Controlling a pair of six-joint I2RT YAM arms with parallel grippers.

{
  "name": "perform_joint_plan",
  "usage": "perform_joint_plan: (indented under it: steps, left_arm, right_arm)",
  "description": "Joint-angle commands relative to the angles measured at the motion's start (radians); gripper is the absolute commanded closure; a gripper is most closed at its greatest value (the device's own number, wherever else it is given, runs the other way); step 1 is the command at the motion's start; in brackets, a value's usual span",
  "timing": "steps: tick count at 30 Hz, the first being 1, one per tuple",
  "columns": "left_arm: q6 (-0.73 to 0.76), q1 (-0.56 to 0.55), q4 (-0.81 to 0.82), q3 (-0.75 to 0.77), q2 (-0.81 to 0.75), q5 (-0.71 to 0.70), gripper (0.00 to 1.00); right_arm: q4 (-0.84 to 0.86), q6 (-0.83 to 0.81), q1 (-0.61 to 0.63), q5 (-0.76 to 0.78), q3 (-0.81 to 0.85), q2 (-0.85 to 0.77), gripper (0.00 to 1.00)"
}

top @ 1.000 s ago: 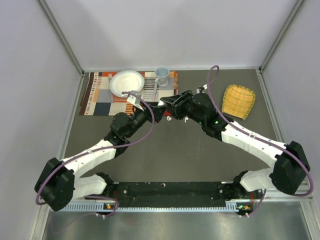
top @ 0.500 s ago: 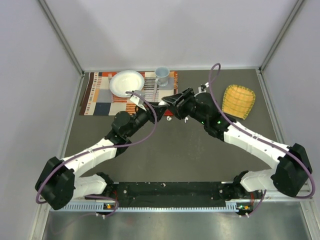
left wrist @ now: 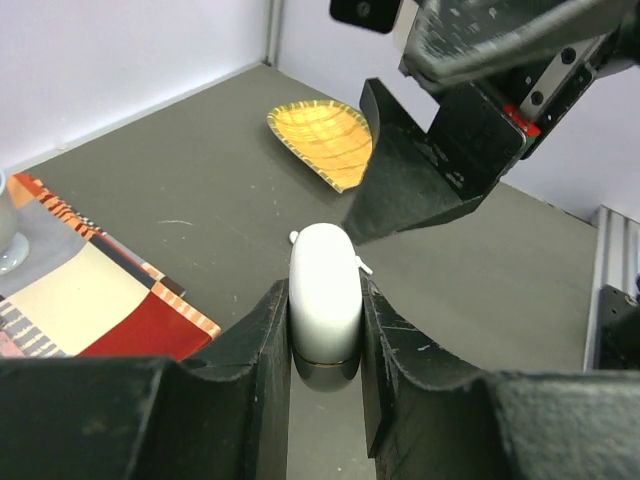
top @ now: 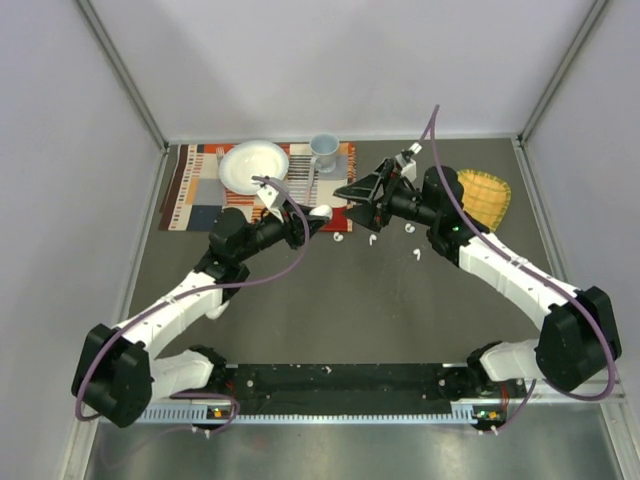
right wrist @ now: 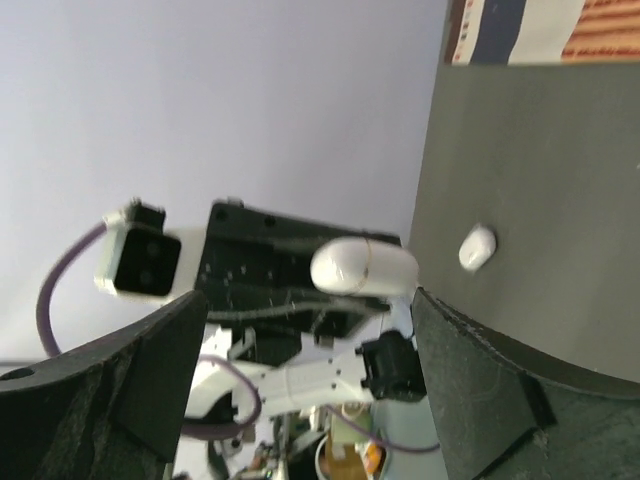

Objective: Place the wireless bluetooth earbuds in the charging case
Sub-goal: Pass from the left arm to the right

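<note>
Plenty of bare desk (top: 330, 320) on the near side. The earbuds (top: 372, 240) lie loose on it, so I'd say none are in yet. Just past them, the left gripper (left wrist: 325, 305) is clamped on the case (left wrist: 325, 265), lid apparently closed. The right gripper (top: 362, 202) hangs beside it, spread wide and empty. Next up is probably opening the lid, then a fiddly pinch. The placemat (top: 200, 200) and yellow dish (top: 478, 200) crowd the far edge.

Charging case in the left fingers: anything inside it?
Cannot tell. The charging case is shut, clamped between the left fingers, so its interior is hidden. A few earbuds lie loose on the table.
</note>
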Motion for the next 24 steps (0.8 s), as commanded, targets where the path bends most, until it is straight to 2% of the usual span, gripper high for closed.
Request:
perform_joint_plan:
  steps: [1,5,10,15,20,23,24]
  left_arm:
    - [-0.030,0.072,0.076,0.070,0.031,0.267,1.00]
    - [-0.044,0.075,0.104,0.076,0.050,0.301,1.00]
    - [-0.064,0.075,0.113,0.087,0.071,0.370,1.00]
    - [-0.107,0.075,0.180,0.065,0.068,0.378,1.00]
    - [-0.110,0.075,0.174,0.073,0.071,0.390,1.00]
    - [-0.116,0.075,0.167,0.085,0.078,0.408,1.00]
    - [-0.118,0.075,0.167,0.090,0.082,0.416,1.00]
  right_arm:
    - [0.224,0.084,-0.010,-0.212,-0.075,-0.008,0.17]
    - [0.211,0.127,-0.010,-0.246,-0.072,0.013,0.17]
    - [0.358,0.223,-0.010,-0.249,-0.119,0.045,0.19]
    - [0.335,0.221,-0.010,-0.231,-0.115,0.057,0.24]
    - [0.185,0.137,-0.009,-0.203,-0.087,0.036,0.24]
    - [0.204,0.150,-0.010,-0.205,-0.095,0.039,0.26]
    - [0.208,0.154,-0.009,-0.205,-0.095,0.041,0.30]
